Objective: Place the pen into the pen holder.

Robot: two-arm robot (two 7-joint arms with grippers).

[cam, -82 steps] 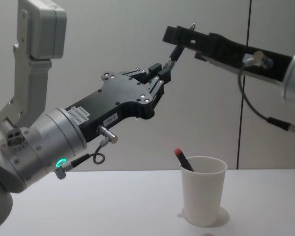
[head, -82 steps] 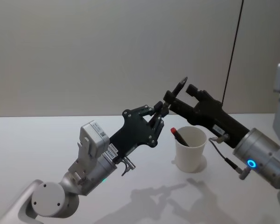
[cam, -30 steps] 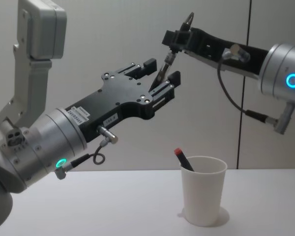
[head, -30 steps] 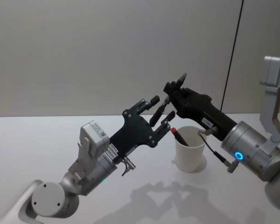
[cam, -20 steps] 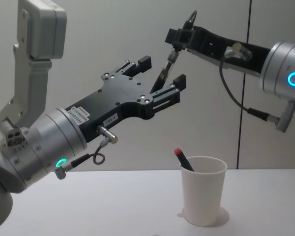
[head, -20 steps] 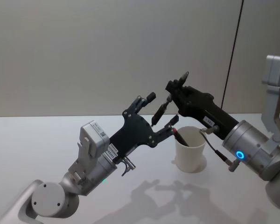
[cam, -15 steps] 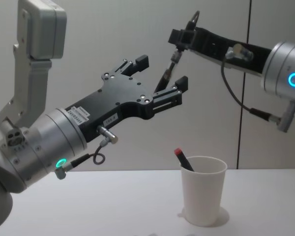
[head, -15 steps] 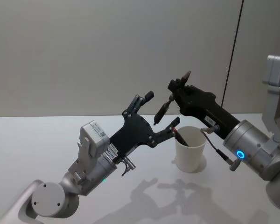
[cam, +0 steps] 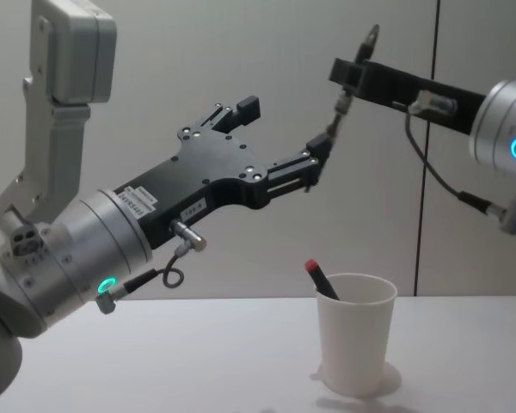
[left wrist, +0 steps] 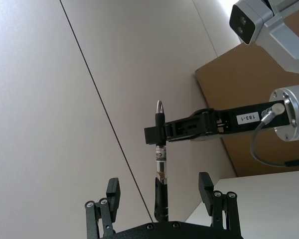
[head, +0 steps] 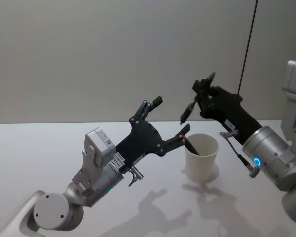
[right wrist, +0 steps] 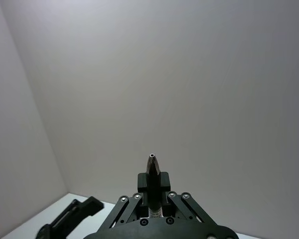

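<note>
Now the right tool (head: 203,93) pinches a thin dark pen with a silver middle (head: 189,109) near its top end. The pen is high in the air and tilted, with its lower end pointing down toward the left. The plain white paper cup (head: 202,154) stands on the pale counter (head: 49,148), below the pen and a little to the right of its lower end. So the pen looks like it has to come down and stand up straighter to go in. A red-topped pen (cam: 321,280) already leans inside the cup. The right arm reaches in from the right side, sloping up. The left tool (cam: 279,138) is spread wide and holds nothing, just beside the pen's lower end, above the cup.
</note>
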